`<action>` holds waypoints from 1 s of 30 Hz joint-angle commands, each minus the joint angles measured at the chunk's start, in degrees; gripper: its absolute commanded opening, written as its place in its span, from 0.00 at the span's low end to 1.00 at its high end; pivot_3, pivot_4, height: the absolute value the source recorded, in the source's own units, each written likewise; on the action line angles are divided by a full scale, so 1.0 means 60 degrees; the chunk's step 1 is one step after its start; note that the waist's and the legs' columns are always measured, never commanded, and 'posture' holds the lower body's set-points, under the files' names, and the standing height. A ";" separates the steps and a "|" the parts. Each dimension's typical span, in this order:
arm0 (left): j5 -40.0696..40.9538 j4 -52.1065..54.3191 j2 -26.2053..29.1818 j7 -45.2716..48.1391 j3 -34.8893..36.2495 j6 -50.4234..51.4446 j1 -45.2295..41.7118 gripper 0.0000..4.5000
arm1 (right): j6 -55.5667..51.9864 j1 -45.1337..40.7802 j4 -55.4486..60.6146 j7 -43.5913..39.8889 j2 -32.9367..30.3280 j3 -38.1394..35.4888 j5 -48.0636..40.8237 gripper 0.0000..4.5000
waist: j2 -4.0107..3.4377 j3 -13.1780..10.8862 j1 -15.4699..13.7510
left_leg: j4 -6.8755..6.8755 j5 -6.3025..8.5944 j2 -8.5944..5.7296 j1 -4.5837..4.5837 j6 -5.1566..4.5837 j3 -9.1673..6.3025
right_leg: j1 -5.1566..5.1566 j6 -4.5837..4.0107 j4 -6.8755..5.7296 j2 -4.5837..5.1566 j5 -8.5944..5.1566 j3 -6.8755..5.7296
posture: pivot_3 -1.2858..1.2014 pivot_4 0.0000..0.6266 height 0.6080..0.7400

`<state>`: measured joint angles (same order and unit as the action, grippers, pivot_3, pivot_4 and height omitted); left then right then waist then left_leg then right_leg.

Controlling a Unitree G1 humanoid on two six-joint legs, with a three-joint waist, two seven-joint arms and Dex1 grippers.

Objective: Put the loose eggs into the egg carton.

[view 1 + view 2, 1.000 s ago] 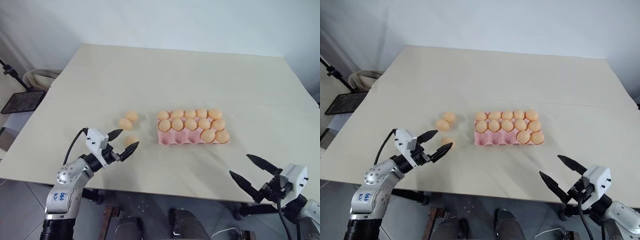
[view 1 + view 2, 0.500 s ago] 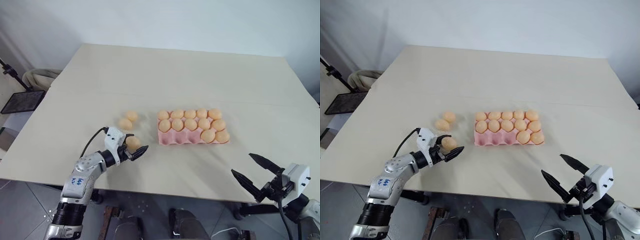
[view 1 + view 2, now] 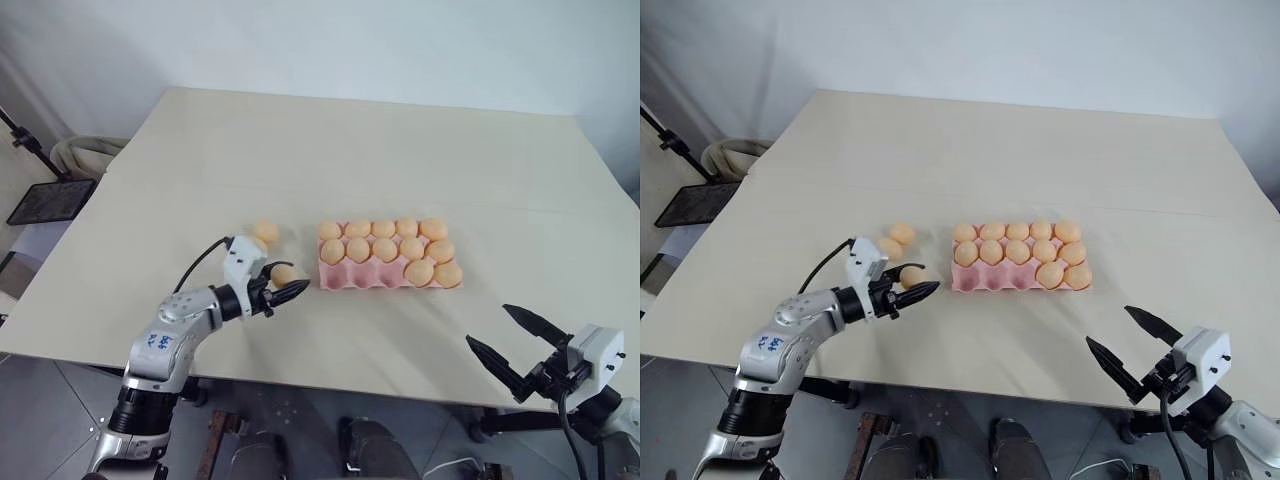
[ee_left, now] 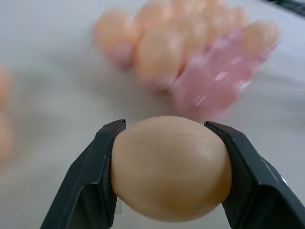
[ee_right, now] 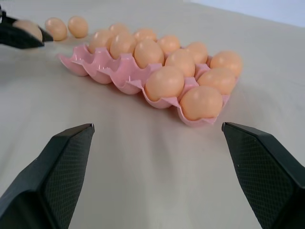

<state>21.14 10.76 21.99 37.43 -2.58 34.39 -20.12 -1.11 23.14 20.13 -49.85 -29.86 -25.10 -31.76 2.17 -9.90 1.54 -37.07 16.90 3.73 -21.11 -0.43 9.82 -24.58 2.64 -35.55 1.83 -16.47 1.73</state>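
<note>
Gripping one egg [image 4: 171, 174] between its two black fingers [image 4: 88, 191], the left tool [image 3: 288, 280] sits left of centre in the head views, clenched on the egg's sides and holding it clear of the table [image 3: 350, 150]. It points toward the near left corner of the egg carton [image 3: 345, 280], close beside it but not yet over a cup.

Just behind the left tool, toward the upper left, two loose eggs [image 3: 902, 233] lie on the table side by side, near each other and apart from the carton. They have yet to be picked up.

The pink carton lies at the middle of the frame, its long side running left to right. The far row holds five eggs and the middle row five more. The near row has two eggs at its right end, and three empty cups [image 5: 102, 71] at its left end, the ones nearest the left tool. That makes twelve cups filled and three open, which matches the one egg in hand plus the two on the table.

By my reading the task is most of the way through, with one egg on its way in and two more trips to follow.

The right tool [image 3: 487, 325] hangs at the lower right, over the near right part of the table, its fingers spread wide and grasping nothing.
</note>
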 commanded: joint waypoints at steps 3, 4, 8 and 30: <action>-0.0128 -0.0216 -0.1430 -0.0442 -0.0982 -0.0265 -0.1095 0.53 | 0.0241 -0.0068 0.0108 0.0139 0.0004 -0.0183 0.0045 1.00 | 0.0001 0.0000 -0.0030 | -0.0004 0.0001 -0.0003 -0.0007 -0.0004 -0.0005 | 0.0001 0.0058 0.0001 -0.0002 0.0033 -0.0002 | 0.52 0.24 1.00; -0.0282 -0.0541 -0.1725 -0.0530 -0.1130 -0.0426 -0.1364 0.53 | 0.0245 -0.0060 0.0123 0.0162 0.0018 -0.0176 0.0053 1.00 | 0.0001 0.0000 -0.0029 | -0.0011 0.0001 -0.0007 -0.0010 -0.0006 -0.0008 | 0.0001 0.0067 0.0002 -0.0003 0.0037 -0.0001 | 0.52 0.24 1.00; -0.0733 -0.2019 -0.2586 -0.0543 -0.1650 -0.0930 -0.2413 0.53 | 0.0276 -0.0070 0.0153 0.0309 0.0081 -0.0169 0.0115 1.00 | 0.0000 0.0000 0.0015 | -0.0019 -0.0001 -0.0017 -0.0010 -0.0017 -0.0010 | 0.0003 0.0071 0.0006 -0.0008 0.0040 0.0011 | 0.52 0.24 1.00; -0.1864 -0.5679 -0.3953 0.0282 -0.2050 -0.2904 -0.4125 0.99 | 0.0864 0.1042 0.0762 0.0917 0.0569 -0.0323 0.0243 1.00 | -0.0002 -0.0003 0.0010 | -0.0009 0.0005 -0.0009 -0.0017 -0.0040 -0.0038 | -0.0006 0.0084 0.0017 -0.0038 0.0038 0.0007 | 0.52 0.24 1.00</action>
<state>10.35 -25.42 -1.47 38.66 -14.61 17.12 -44.57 2.57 28.67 22.51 -44.73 -26.71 -25.32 -30.22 2.16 -9.92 1.60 -37.12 16.93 3.68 -21.21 -0.66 9.59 -24.61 3.15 -35.45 1.61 -16.24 1.77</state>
